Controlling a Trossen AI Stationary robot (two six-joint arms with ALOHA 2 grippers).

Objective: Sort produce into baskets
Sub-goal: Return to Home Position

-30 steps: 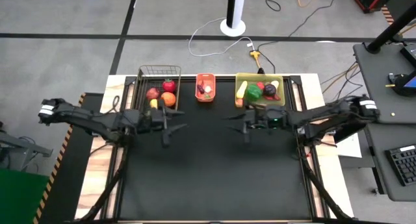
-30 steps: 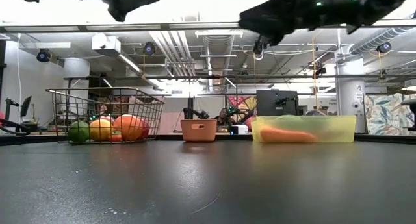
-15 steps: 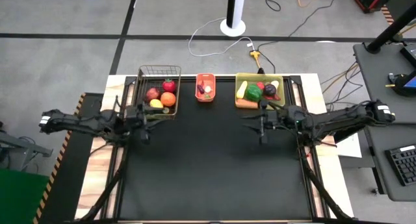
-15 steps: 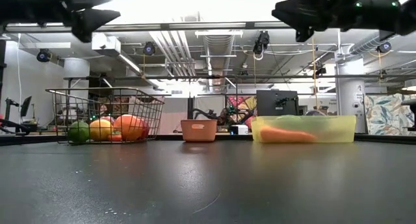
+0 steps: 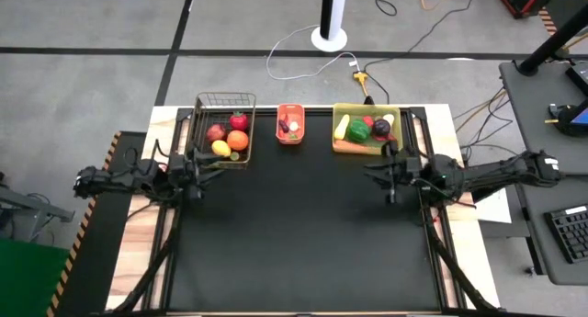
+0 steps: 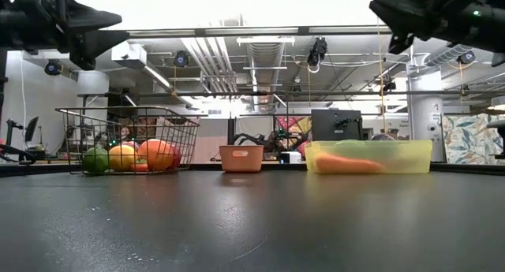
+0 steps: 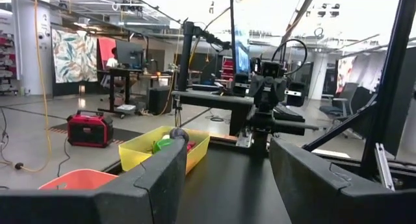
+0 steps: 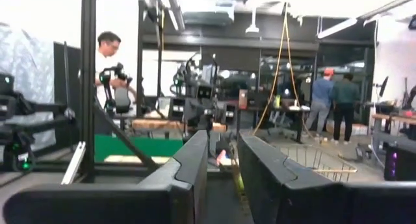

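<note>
The produce lies in three baskets along the table's far edge. The dark wire basket (image 5: 225, 97) holds a red apple, a lemon (image 5: 220, 148) and an orange (image 6: 158, 154). The small orange basket (image 5: 290, 109) holds small purple and red pieces. The yellow-green bin (image 5: 337, 111) holds a green pepper (image 5: 359, 130), corn, an eggplant and a carrot (image 6: 347, 163). My left gripper (image 5: 206, 164) is open and empty, raised above the table's left side, just near of the wire basket. My right gripper (image 5: 380, 170) is open and empty, raised at the right, just near of the bin.
The black table top (image 5: 294, 234) spreads between and in front of the arms. Metal frame rails run along the table's left and right sides. The left wrist view shows the bin (image 7: 146, 149) and my right arm (image 7: 266, 97). People stand in the room beyond the table (image 8: 107, 62).
Both arms have drawn back from the table's middle, the left gripper toward the left edge and the right gripper toward the right edge. Both stay raised and empty. The produce and the baskets have not moved.
</note>
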